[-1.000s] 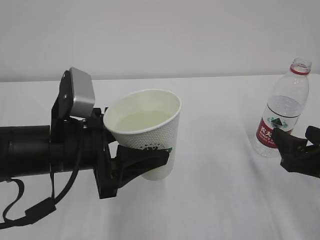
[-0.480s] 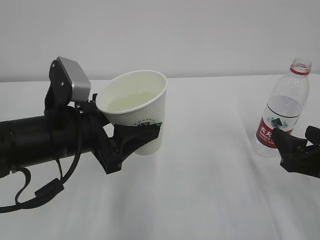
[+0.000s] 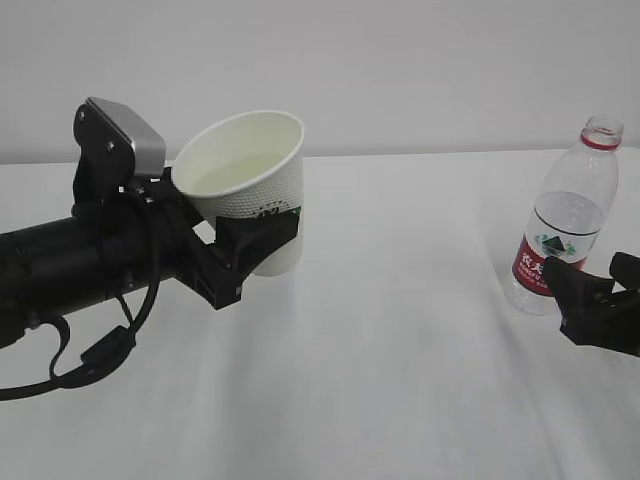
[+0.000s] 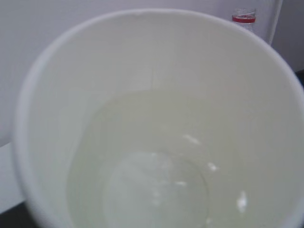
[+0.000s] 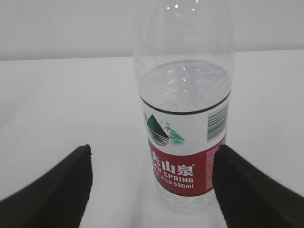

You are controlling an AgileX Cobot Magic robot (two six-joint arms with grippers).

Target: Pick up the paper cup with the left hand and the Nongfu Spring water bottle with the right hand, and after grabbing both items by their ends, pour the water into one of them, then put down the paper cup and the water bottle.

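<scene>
Holding the small white paper cup with the dark green logo (image 3: 250,185) off the surface, your left black pincer with the silver-grey block (image 3: 245,240) gripped it low on its side wall, and the cup leaned visibly toward the camera. The left wrist view showed a pale pool of clear water (image 4: 142,166) lying in its cream interior. In my judgement, that was your chief hazard: any further tilt, or a jolt on the way down, could have sent the water over the rolled rim. A thin paper wall can also buckle under a firm pinch, and a release made before the base sat flat could have tipped the cup.

Your right black pincer (image 5: 152,185) stood spread, its fingers either side of the clear plastic Nongfu Spring bottle with the red label (image 5: 185,142) and apart from it, so the bottle stood upright on its own at the right of the surface. It had no cap and was part full. A careless withdrawal could have knocked it over and spilled it.

The white surface (image 3: 400,350) appeared to be cloth-covered, with soft creases, and I saw no wet patches on it. Behind it stood a plain pale wall (image 3: 400,70). Nothing else was visible.
</scene>
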